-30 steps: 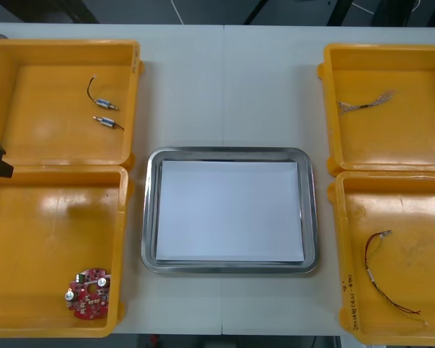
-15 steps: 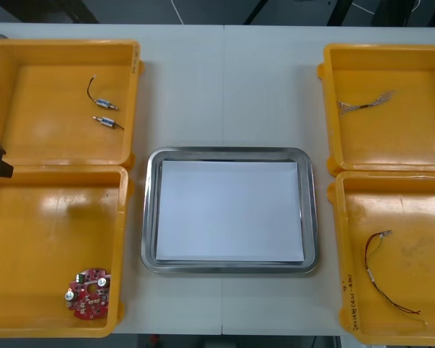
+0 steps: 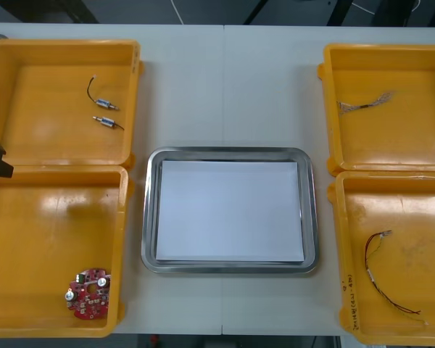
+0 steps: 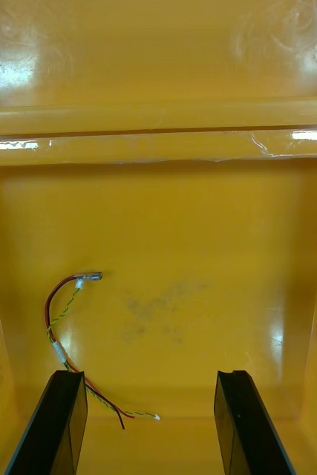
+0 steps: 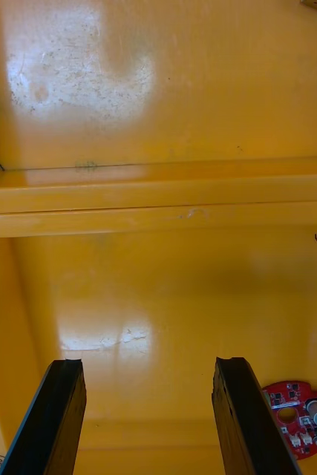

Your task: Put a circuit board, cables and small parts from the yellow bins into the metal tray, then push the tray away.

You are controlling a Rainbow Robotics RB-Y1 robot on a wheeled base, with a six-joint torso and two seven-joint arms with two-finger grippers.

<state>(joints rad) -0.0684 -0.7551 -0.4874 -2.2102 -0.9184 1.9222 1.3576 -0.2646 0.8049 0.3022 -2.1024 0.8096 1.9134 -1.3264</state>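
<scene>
While nothing has shifted over last second, I read both claws as waiting. Left gripper point(image 5: 149, 371) spread wide over lower-left yellow bin point(image 3: 51, 225), round red circuit board point(image 5: 301, 415) just outside one finger. Right gripper point(image 4: 151, 378) likewise wide, empty, over lower-right yellow bin point(image 3: 413, 210); red and yellow cable point(image 4: 53, 330) beside one finger. Metal tray point(image 3: 151, 217), frame centre, white inside, bare. Task not started, I judge.
</scene>
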